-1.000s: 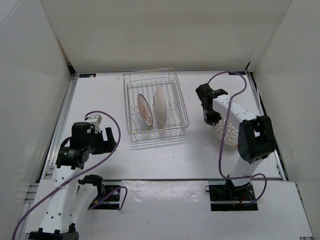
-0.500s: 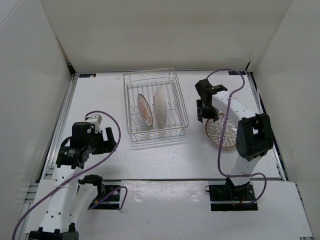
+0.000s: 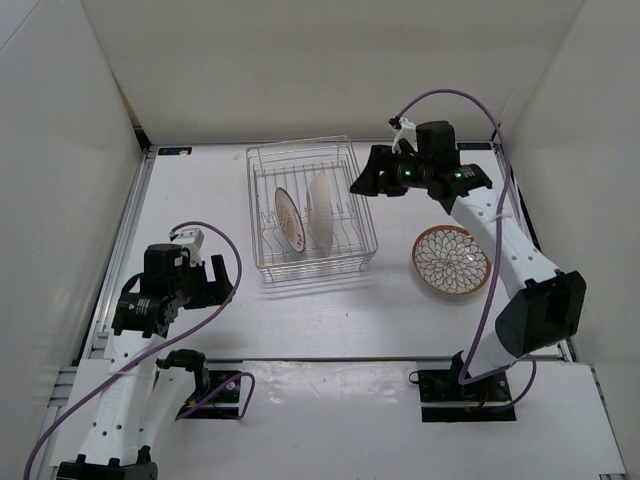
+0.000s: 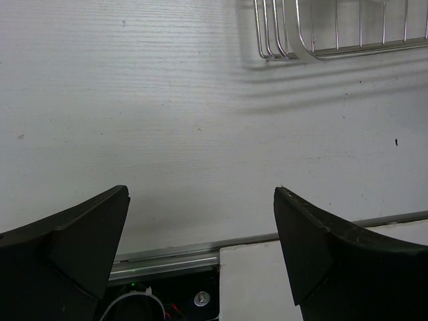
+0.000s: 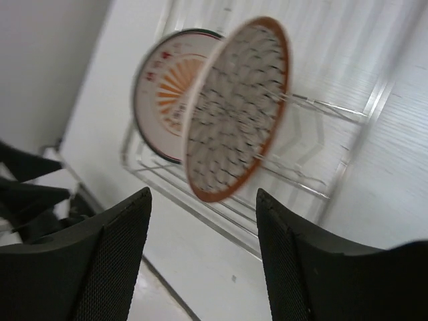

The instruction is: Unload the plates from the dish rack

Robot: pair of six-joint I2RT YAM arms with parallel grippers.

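Right wrist view: right pincer point(image 5: 202, 200) released, empty; lattice plate point(image 5: 237, 107) stands edgewise in dish rack point(image 3: 315, 262) directly ahead, right arm nearer.

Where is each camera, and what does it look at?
Top: above, behind the arms, looking down on table, rack and one flat plate; both arms show.
Left wrist: on left arm, facing table and a rack corner; left gripper shows open.
Right wrist: on right arm, facing two standing plates; right gripper shows open.
Shared: all three see the rack.
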